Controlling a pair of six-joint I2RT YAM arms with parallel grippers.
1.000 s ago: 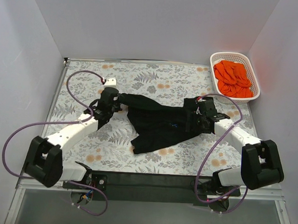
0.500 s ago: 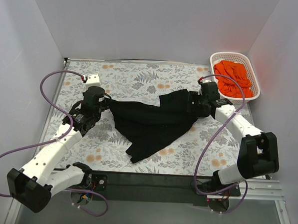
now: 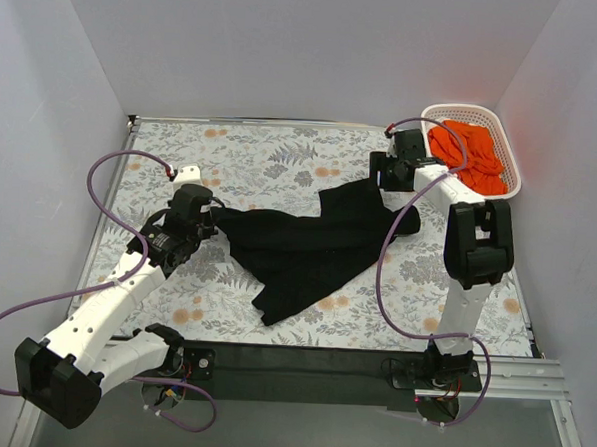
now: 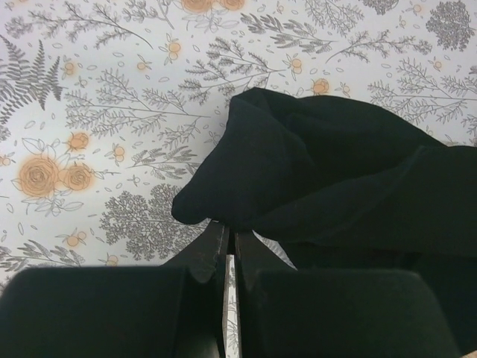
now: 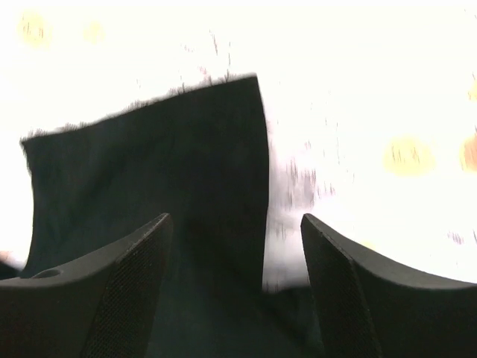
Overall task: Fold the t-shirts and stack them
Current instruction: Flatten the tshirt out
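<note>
A black t-shirt (image 3: 307, 246) lies crumpled and spread across the middle of the floral table (image 3: 282, 158). At the shirt's left edge my left gripper (image 3: 201, 216) is shut on a fold of the cloth. In the left wrist view the left gripper (image 4: 227, 233) pinches the black t-shirt (image 4: 328, 179) right at the tips. My right gripper (image 3: 380, 178) hangs open above the shirt's far right corner, holding nothing. In the blurred right wrist view the black cloth (image 5: 164, 171) lies below the open right gripper (image 5: 235, 220). Orange t-shirts (image 3: 469, 152) sit bunched in the basket.
The white lattice basket (image 3: 474, 110) stands at the back right corner, just beyond my right gripper. White walls close in the table at the back and on both sides. Purple cables loop off both arms.
My right gripper has let go of the black shirt and swung back toward the basket. The left gripper pulled its end leftward, stretching the shirt out across the table.
</note>
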